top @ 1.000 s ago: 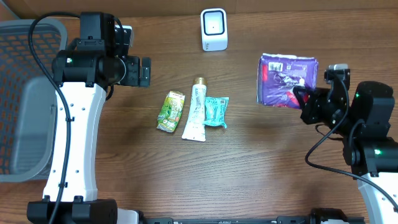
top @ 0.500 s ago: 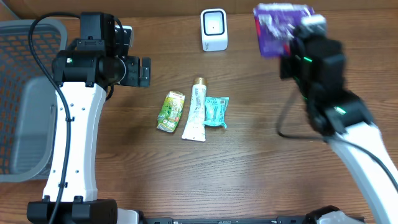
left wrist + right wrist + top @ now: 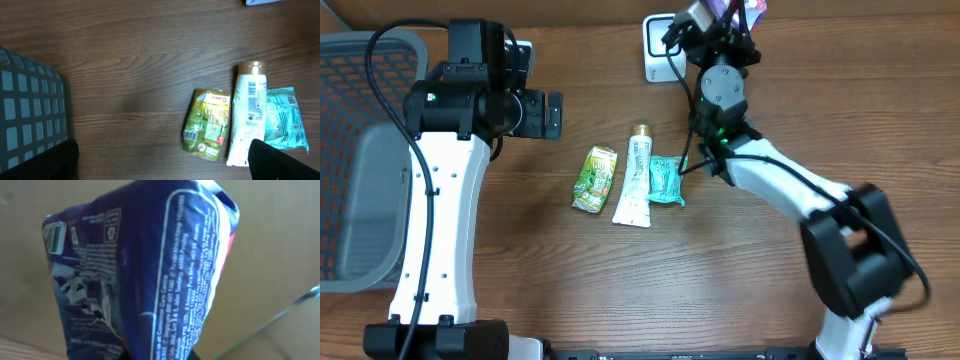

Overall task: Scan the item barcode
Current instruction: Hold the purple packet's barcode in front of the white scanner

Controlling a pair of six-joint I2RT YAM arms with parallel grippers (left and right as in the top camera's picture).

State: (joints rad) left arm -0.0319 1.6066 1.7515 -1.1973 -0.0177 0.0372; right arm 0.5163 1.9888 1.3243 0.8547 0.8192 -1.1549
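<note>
Largely out of frame: purple packet (image 3: 140, 275) gripped by the right tool (image 3: 725, 15)

Seen from overhead, only a purple sliver of the packet is caught at the top edge, just right of the white scanner (image 3: 658, 58). The rest is cut off by the frame. The right tool is raised there too, and its jaws are masked by the wrist housing, so the grip itself cannot be made out from above. Part of the scanner's right side is covered by the right arm. The left tool (image 3: 548, 113) is held over the counter (image 3: 540, 290) with its jaws spread wide and nothing between them. A grey basket (image 3: 360, 150) is cropped by the left edge. A green packet (image 3: 594, 178), a white tube (image 3: 636, 180) and a teal packet (image 3: 668, 180) are laid side by side mid-counter, the tube touching the teal packet.

From the left wrist, only the dark fingertips (image 3: 280, 162) of the left tool are seen, in the two bottom corners, well apart. A barcode can be picked out on the green packet. A pale object at the top right edge is cut off and cannot be identified.

From the right wrist, the frame is almost filled by the purple packet, held upright and off the counter. Its small white print is too blurred to be read, but a barcode can be made out at the packet's upper left. The right tool is closed on the packet's lower end, where just a dark trace of it is seen.
</note>
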